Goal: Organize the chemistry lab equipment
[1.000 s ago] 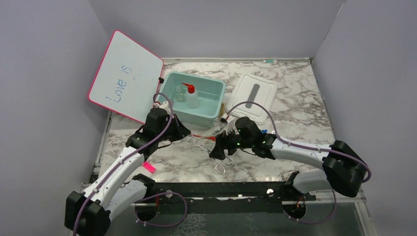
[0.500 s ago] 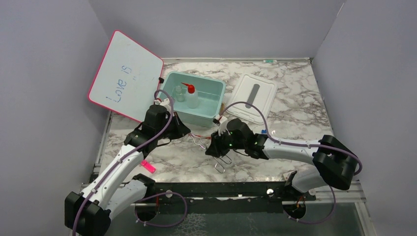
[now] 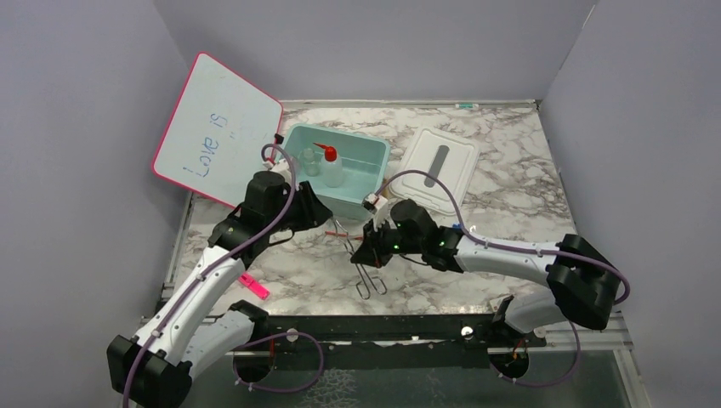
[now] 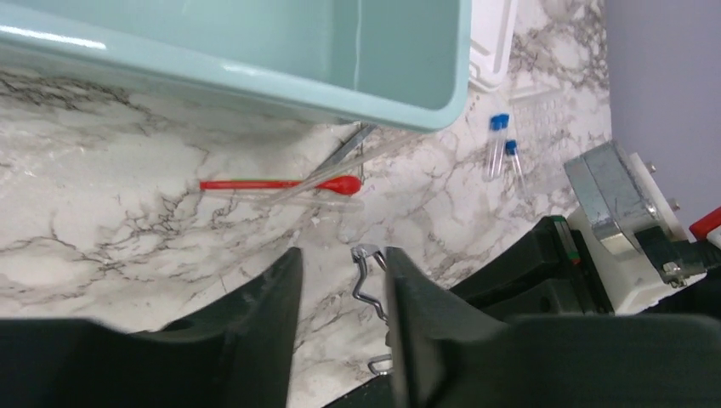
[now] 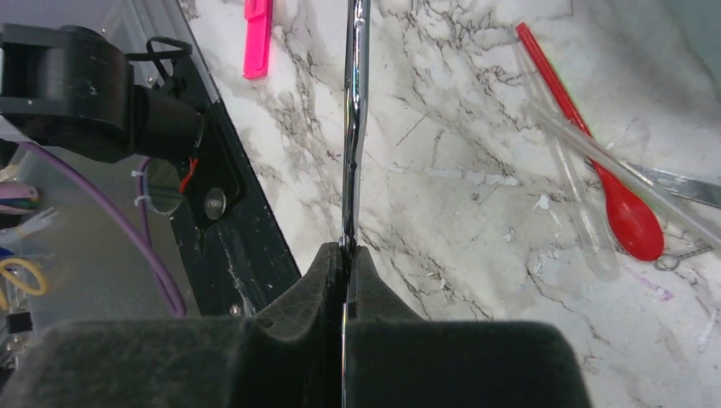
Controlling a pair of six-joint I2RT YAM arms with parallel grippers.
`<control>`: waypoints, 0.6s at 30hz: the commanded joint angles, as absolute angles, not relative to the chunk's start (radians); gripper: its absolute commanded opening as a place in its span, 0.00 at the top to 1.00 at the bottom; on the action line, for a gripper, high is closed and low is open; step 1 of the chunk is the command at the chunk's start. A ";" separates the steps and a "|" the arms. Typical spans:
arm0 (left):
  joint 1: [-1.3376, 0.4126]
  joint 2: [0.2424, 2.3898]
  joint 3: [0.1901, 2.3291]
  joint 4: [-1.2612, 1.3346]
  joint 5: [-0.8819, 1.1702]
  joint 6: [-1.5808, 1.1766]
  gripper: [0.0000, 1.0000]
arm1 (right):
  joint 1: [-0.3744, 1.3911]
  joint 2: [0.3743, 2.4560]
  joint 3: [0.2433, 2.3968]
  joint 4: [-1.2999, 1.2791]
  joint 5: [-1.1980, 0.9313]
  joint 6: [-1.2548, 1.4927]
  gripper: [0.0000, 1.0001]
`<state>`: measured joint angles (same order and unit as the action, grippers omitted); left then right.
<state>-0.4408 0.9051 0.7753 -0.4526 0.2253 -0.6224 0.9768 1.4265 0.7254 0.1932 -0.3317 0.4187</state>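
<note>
The metal tongs (image 3: pixel 364 270) are held above the marble near the front middle, with my right gripper (image 3: pixel 369 252) shut on their shaft. In the right wrist view the tongs (image 5: pixel 353 127) run straight out from the closed right gripper (image 5: pixel 347 248). My left gripper (image 4: pixel 340 255) stands open over the tongs' bent tip (image 4: pixel 366 270), which sits by the right finger without being pinched. The thin red-handled tool (image 4: pixel 281 184) lies by the bin beside a clear pipette (image 5: pixel 595 153). Two blue-capped vials (image 4: pixel 500 144) lie on the marble. The squeeze bottle (image 3: pixel 330 167) stands in the teal bin (image 3: pixel 374 170).
A white lid (image 3: pixel 438 166) lies right of the bin. The pink-edged whiteboard (image 3: pixel 217 132) leans at the back left. A pink highlighter (image 3: pixel 255 287) lies near the front edge by the left arm. The black frame rail (image 5: pixel 229 212) borders the table's front.
The right gripper has closed on the tongs and shifted left. The left gripper has opened off the tongs' tip and drawn back a little. The tongs have swung more lengthwise.
</note>
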 commanded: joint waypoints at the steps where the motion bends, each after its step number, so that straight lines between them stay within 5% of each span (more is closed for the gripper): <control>1: -0.439 0.899 0.887 -0.502 0.121 -0.562 0.46 | 0.976 1.345 0.793 0.144 -0.298 0.411 0.99; 6: -0.439 0.902 1.083 -0.600 -0.066 -0.466 0.24 | 0.976 1.282 0.881 0.029 -0.224 0.390 0.99; 18: -0.439 0.811 1.386 -0.685 -0.356 -0.288 0.15 | 0.962 1.420 1.311 -0.167 -0.030 0.063 0.99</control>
